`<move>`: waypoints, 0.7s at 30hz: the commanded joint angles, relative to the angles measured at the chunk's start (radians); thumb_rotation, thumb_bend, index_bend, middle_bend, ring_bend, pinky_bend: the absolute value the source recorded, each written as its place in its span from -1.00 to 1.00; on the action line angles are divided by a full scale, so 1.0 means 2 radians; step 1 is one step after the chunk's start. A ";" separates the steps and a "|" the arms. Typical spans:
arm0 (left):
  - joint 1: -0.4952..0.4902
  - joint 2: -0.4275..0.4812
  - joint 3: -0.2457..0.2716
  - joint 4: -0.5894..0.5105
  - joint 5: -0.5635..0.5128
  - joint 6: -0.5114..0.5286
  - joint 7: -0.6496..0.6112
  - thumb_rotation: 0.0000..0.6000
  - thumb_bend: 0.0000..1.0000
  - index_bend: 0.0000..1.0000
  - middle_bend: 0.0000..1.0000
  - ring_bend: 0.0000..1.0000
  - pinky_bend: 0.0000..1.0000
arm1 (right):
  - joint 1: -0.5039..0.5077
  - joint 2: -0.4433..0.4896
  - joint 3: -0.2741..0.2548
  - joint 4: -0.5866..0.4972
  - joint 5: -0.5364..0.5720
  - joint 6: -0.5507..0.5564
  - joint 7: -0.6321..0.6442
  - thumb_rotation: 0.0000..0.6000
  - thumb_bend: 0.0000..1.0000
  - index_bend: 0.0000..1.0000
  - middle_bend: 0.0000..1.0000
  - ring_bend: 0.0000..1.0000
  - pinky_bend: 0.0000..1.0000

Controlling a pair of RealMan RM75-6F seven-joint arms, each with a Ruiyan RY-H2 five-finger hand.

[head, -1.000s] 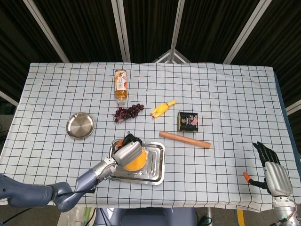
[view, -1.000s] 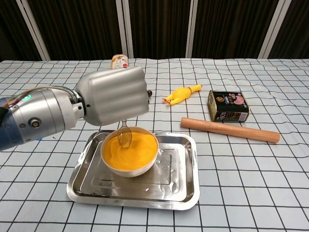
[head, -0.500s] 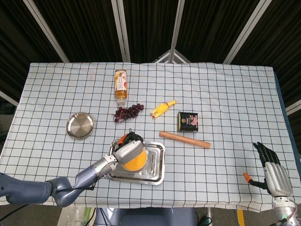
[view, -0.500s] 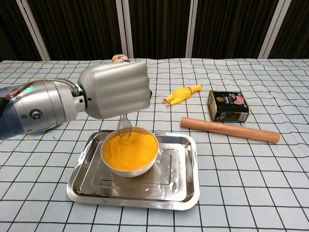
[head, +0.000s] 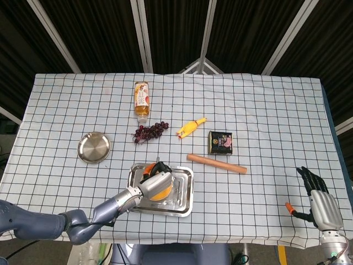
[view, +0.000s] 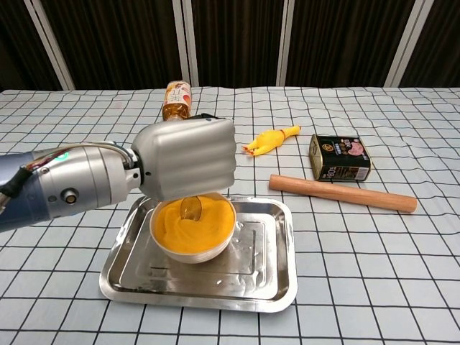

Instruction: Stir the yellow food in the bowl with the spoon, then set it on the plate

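A white bowl (view: 192, 248) of yellow food (view: 208, 223) stands in a steel tray (view: 269, 277) near the table's front. My left hand (view: 185, 159) hovers right over the bowl and grips a spoon (view: 190, 208) whose scoop dips into the yellow food. In the head view the same left hand (head: 156, 184) covers most of the bowl (head: 163, 192). The round steel plate (head: 94, 147) lies apart at the left. My right hand (head: 320, 200) hovers over the table's front right corner, fingers apart, holding nothing.
Behind the tray lie a wooden rolling pin (view: 342, 192), a dark tin can (view: 340, 157), a yellow rubber chicken (view: 269, 139), a juice bottle (view: 176, 100) and dark grapes (head: 149, 132). The orange tip is my right hand's thumb.
My left hand has shifted right and lower over the bowl, and the spoon's scoop has gone from above the yellow food down into it. The right hand has not moved.
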 commanded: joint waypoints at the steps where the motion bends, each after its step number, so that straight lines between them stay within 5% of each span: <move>1: 0.003 -0.005 -0.003 -0.006 0.000 0.004 -0.011 1.00 0.24 0.61 1.00 1.00 1.00 | 0.000 0.000 0.000 0.000 0.000 0.000 -0.001 1.00 -0.37 -1.00 -1.00 -1.00 -1.00; 21: 0.012 0.033 -0.004 -0.064 0.026 0.017 -0.034 1.00 0.24 0.61 1.00 1.00 1.00 | 0.000 -0.001 -0.001 0.000 0.001 0.000 -0.006 1.00 -0.37 -1.00 -1.00 -1.00 -1.00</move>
